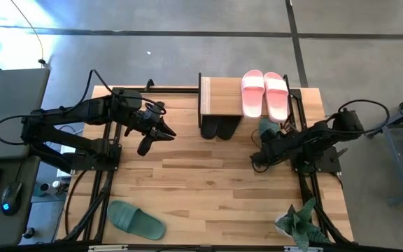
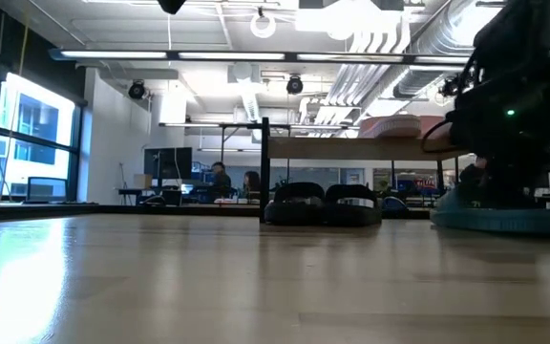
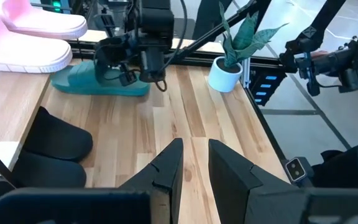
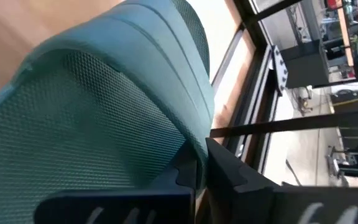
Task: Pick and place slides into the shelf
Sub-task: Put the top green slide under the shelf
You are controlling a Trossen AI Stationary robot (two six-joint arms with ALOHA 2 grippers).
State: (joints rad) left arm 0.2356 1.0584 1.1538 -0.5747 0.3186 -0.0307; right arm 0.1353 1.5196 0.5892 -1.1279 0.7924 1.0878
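Observation:
One dark green slide [image 1: 268,128] lies by the table's right edge, beside the shelf [image 1: 219,98]; my right gripper [image 4: 201,177] is shut on its strap. The second green slide [image 1: 135,219] lies sole-down near the near left corner. The pink pair [image 1: 264,94] rests on the shelf's plank top. The black pair [image 1: 219,129] stands on the table under the shelf, toes pointing out. My left gripper [image 3: 194,165] hovers over the table left of the shelf, open by a narrow gap and touching nothing. My right gripper pinches the edge of the green slide's strap [image 4: 188,134] between its two fingers, with the mesh lining on one side and the ribbed outer face on the other. It comes slanting down from the table's right side. The slide's sole [image 2: 504,222] lies on the table.
A small potted plant [image 1: 296,224] stands at the near right corner. The black frame rails [image 1: 306,189] run along the table's left and right sides. Bare wood lies in the middle of the table [image 1: 208,182]. People sit in the room far behind.

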